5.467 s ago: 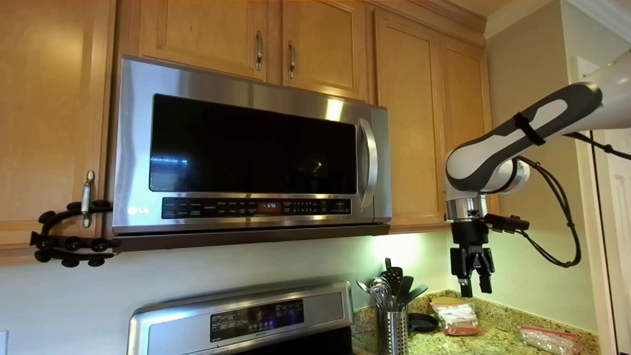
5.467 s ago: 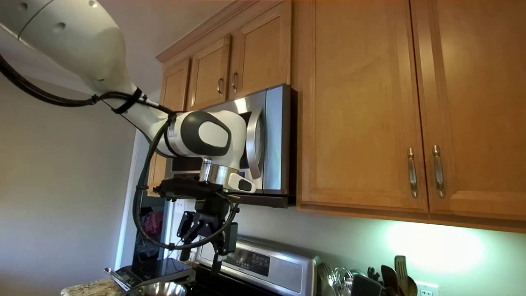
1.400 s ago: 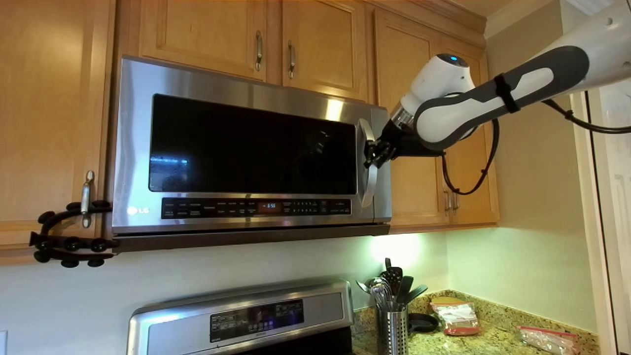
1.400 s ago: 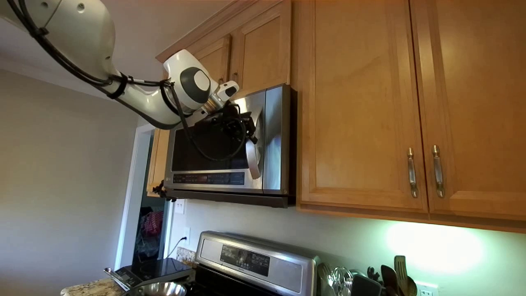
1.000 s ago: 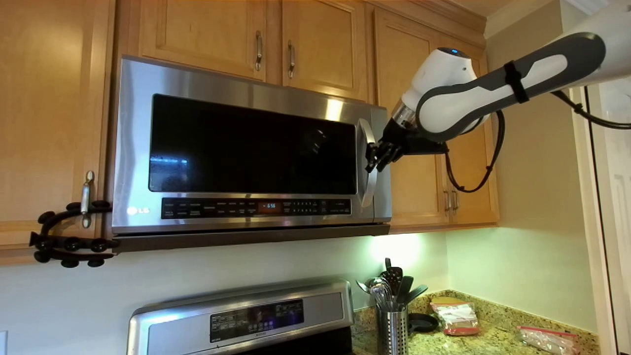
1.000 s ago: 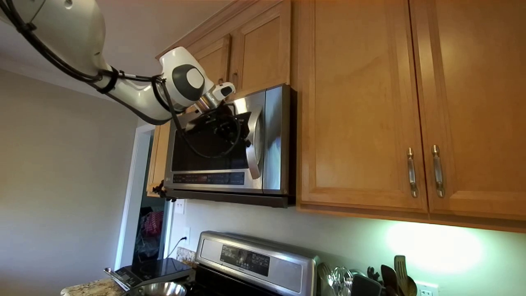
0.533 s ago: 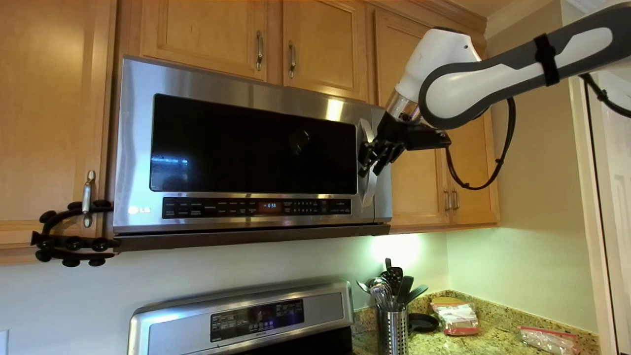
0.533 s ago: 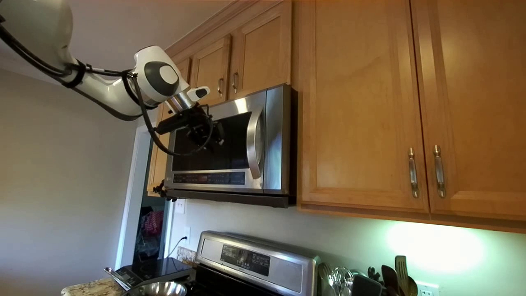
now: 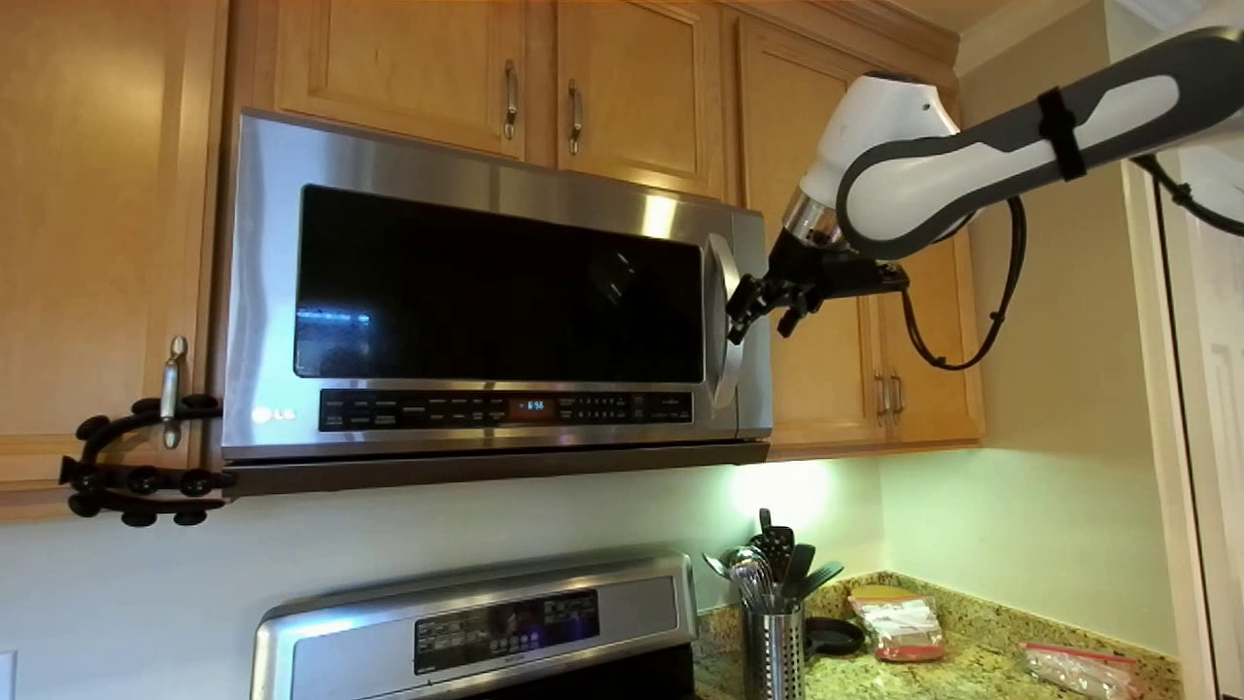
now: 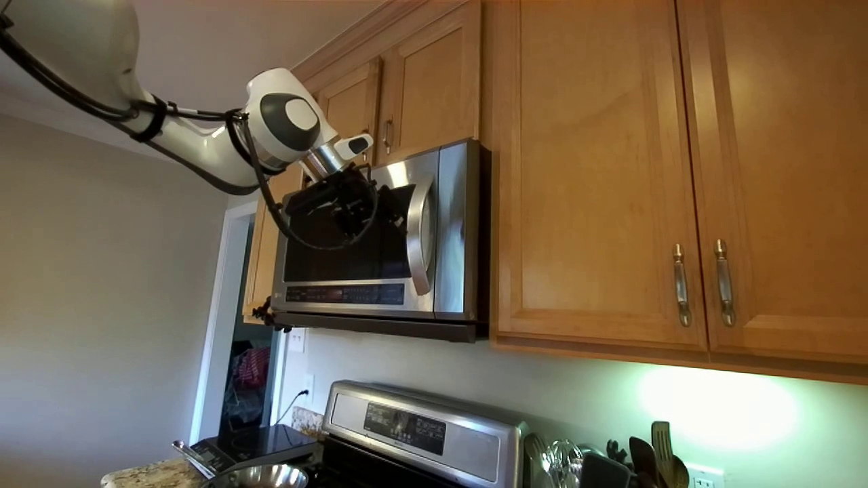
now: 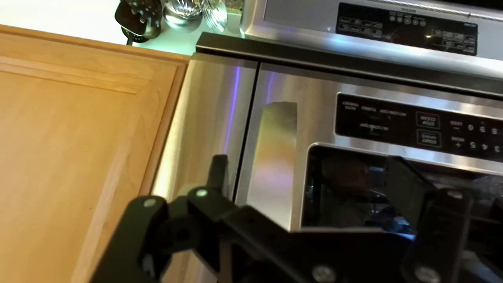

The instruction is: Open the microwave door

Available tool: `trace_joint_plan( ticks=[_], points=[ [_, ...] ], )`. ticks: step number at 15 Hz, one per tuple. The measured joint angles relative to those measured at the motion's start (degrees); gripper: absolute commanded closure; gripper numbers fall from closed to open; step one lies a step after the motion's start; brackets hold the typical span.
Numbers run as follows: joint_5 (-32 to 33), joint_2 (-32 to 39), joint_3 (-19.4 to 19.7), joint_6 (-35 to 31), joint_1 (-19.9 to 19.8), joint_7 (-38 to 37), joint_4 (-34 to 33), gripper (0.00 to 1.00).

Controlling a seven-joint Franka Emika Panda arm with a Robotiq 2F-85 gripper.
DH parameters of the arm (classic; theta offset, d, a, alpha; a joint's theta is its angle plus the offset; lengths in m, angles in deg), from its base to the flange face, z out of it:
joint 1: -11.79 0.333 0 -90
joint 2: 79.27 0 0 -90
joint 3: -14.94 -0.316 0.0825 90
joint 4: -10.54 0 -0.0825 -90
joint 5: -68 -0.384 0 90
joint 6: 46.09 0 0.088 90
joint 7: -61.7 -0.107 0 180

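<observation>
The microwave door (image 9: 466,292) is shut, flush with its frame. It has a steel front, a black glass window and a button strip; it also shows in an exterior view (image 10: 319,264) and the wrist view (image 11: 318,106). Its curved steel handle (image 9: 731,365) stands at its right edge, seen too in an exterior view (image 10: 419,237) and, upside down, in the wrist view (image 11: 274,169). My gripper (image 9: 761,328) is open and empty in front of the door near the handle. In the wrist view the handle appears between the spread fingers (image 11: 308,171); contact cannot be told.
Wooden cabinets (image 9: 807,243) flank and top the microwave. A steel stove (image 9: 340,647) is below it. A utensil holder (image 9: 775,651) stands right of the stove. A black flexible tripod (image 9: 146,476) hangs at the microwave's left. A steel pan (image 10: 268,476) lies at the stove.
My gripper was hanging low beside the microwave, then rose to the handle. It drew back from the handle half a second ago and is now nearer it again. The door has stayed shut.
</observation>
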Motion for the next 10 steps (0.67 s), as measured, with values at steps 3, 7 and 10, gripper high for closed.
trace_joint_plan(
  ticks=[3, 7, 10],
  points=[
    [-0.1, 2.0, 1.4, -2.3, 0.0, 1.1, -1.8, 0.00],
    [-1.5, 5.2, 2.5, -6.6, 0.3, 2.7, -4.1, 0.00],
    [-2.8, 7.2, 3.3, -7.9, 0.4, 4.3, -5.4, 0.00]
  ],
)
